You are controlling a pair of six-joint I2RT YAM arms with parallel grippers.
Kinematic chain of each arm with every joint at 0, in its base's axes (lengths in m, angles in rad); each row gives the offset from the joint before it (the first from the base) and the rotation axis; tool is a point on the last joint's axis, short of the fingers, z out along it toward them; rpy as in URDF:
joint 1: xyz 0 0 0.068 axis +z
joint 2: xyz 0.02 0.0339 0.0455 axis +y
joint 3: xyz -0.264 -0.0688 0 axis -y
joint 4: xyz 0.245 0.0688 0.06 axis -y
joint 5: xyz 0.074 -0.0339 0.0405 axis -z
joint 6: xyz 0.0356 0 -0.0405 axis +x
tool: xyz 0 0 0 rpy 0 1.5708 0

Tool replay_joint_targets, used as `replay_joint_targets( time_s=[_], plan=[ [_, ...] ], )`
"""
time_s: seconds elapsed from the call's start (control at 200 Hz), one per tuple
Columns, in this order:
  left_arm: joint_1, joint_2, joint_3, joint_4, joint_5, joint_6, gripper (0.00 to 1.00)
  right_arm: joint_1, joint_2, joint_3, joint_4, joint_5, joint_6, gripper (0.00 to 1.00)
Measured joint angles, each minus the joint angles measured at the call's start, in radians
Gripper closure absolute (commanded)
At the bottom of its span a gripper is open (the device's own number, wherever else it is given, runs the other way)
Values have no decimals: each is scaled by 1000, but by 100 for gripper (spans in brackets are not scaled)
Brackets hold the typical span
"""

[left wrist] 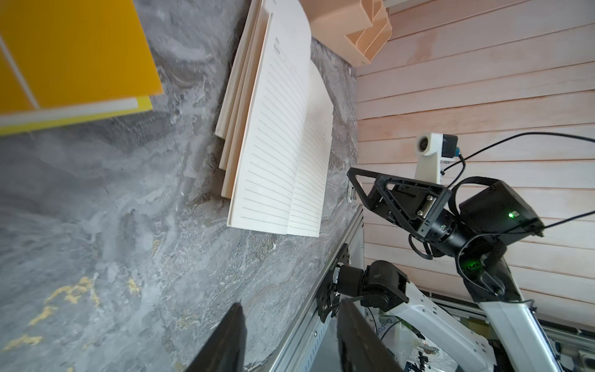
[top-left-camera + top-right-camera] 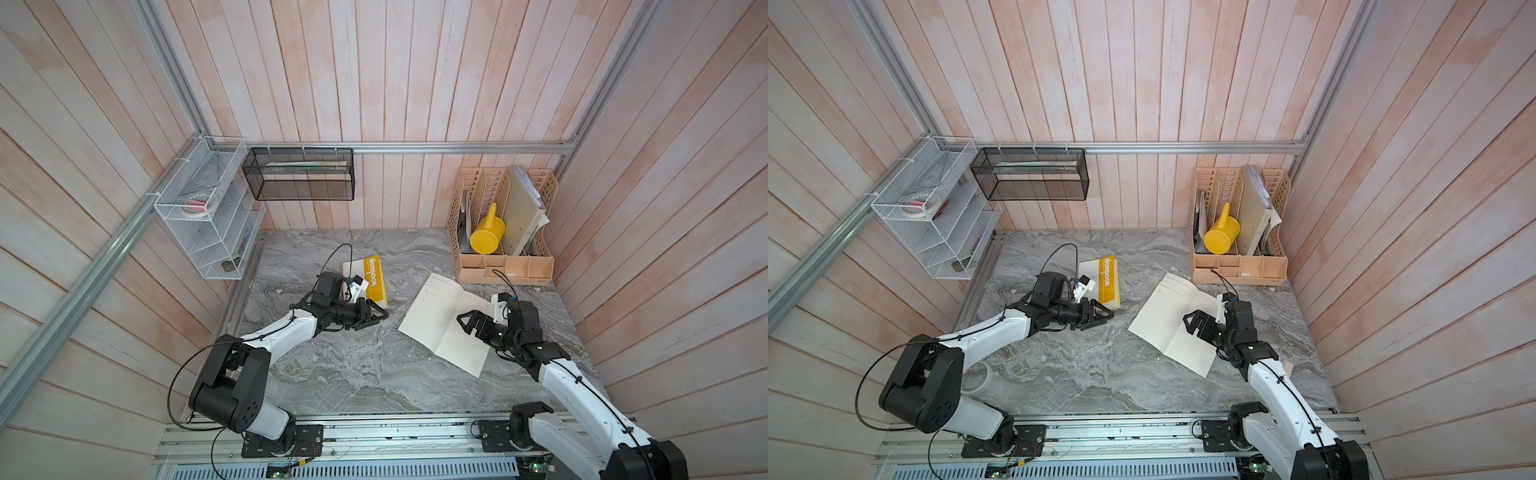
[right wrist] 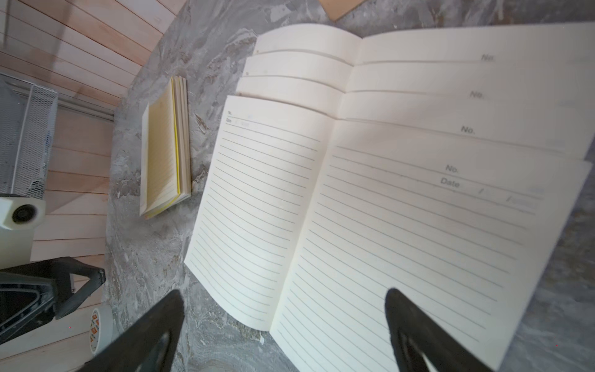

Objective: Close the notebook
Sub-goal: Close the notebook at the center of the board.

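The notebook [image 2: 440, 328] [image 2: 1169, 328] lies open on the grey marble table, right of centre, cream lined pages up and several leaves fanned at its far edge [image 3: 370, 193] [image 1: 280, 154]. My right gripper [image 2: 463, 322] [image 2: 1190, 322] hovers over the notebook's right page, its jaws open and empty. In the right wrist view it [image 3: 285, 294] straddles the spine at the near edge. My left gripper [image 2: 380, 318] [image 2: 1106, 318] is open and empty at the near corner of a yellow book [image 2: 374, 278] [image 2: 1108, 280]. The table and the metal rail at its front edge show between its jaws [image 1: 291, 309].
A beige file organizer [image 2: 503, 262] holding a yellow watering can [image 2: 487, 232] stands at the back right, close behind the notebook. A black mesh basket [image 2: 299, 174] and a white wire shelf [image 2: 208, 216] hang on the back-left walls. A tape roll [image 3: 101, 325] lies beside the left arm.
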Motion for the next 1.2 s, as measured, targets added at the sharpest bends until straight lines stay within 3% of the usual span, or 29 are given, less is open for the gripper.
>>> replay_joint_targets(
  time_s=[0.28, 0.93, 1.095, 1.2],
  plan=[
    [-112, 150, -10, 121, -50, -99, 50, -8, 15, -66, 47, -24, 1, 2],
    [-132, 314, 47, 205, -101, -159, 50, -16, 42, -128, 95, -52, 3, 2],
    [-140, 332, 58, 233, -101, -188, 54, -16, 26, -128, 90, -52, 3, 2],
    [-145, 335, 70, 249, -101, -198, 62, -16, 24, -128, 88, -52, 3, 2]
  ],
)
